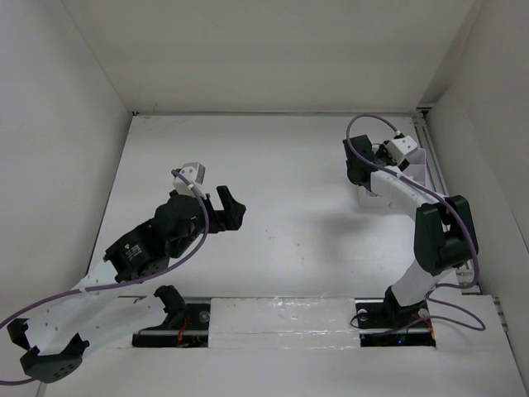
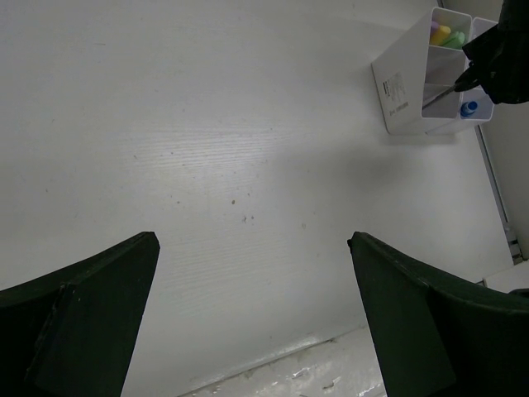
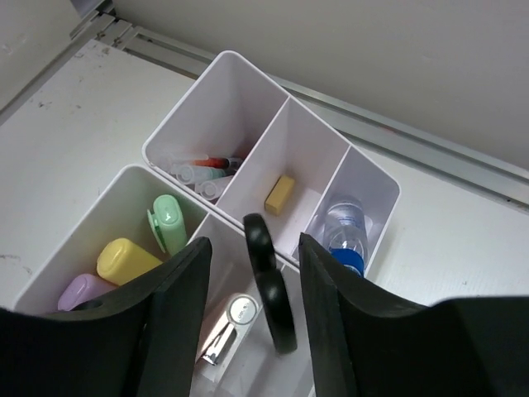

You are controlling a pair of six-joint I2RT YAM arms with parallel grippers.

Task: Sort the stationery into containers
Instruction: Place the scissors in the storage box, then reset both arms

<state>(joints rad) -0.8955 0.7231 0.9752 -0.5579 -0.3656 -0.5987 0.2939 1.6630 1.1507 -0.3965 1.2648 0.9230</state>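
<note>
1. The right gripper (image 3: 254, 248) hangs over the organizer (image 3: 216, 99), its jaws parted around the black handle of the scissors (image 3: 271, 289) at the low centre of the right wrist view. White shows between the handle and the left-hand finger, so I judge the scissors released. They stand blades-down in their own compartment. If the arm lifts away at a slant, a finger could hook the handle loop and drag the scissors back out.
2. The handle lies close to the right-hand finger. A sideways move there could tip the scissors toward the blue-capped bottle (image 3: 340, 240), right of centre, or shove the organizer, which looks light, along the table (image 2: 207, 149).
3. The organizer's walls rise just beside both fingers. A careless retreat could catch a rim and upset the whole box. That would spill the green stick (image 3: 169, 223) and yellow stick (image 3: 128, 260) at lower left, and the pens (image 3: 202, 165) left of centre.
4. The left gripper (image 2: 252, 238) is spread wide and holds nothing, with only table between its fingers. It is well apart from the organizer at the upper right of the left wrist view. I see little danger there unless both arms head for the same spot.
5. I see no stationery outside the organizer, so the sorting looks about finished. A needless further grasp seems the likeliest way to undo it.
</note>
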